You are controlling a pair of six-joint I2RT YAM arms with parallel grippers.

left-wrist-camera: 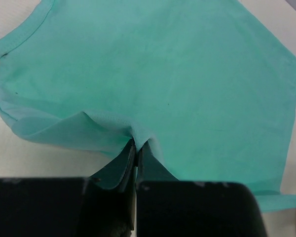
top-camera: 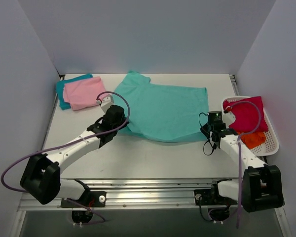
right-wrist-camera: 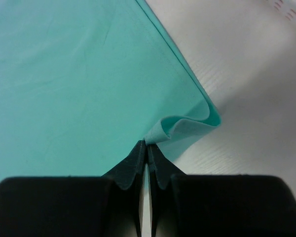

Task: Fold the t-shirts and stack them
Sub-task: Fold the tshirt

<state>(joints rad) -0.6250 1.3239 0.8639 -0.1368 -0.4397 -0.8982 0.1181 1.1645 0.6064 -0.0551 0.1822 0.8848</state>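
While I pinch it at two spots, the mint green shirt [top-camera: 163, 111]: lies spread flat in the middle of the table [top-camera: 153, 158], reaching toward the far edge, collar to the left.
My left gripper [left-wrist-camera: 137, 148]: jaws closed tight on a raised fold of the mint green shirt's near left edge.
My right gripper [right-wrist-camera: 147, 148]: jaws closed tight on the shirt's near right corner, which is curled up off the table.
Pink shirt [top-camera: 84, 92]: folded, at the far left corner, lying on the teal blue shirt [top-camera: 71, 80].
Basket [top-camera: 271, 138]: at the right edge, holding the red shirt [top-camera: 249, 116] with the orange shirt [top-camera: 254, 139] at its near side.
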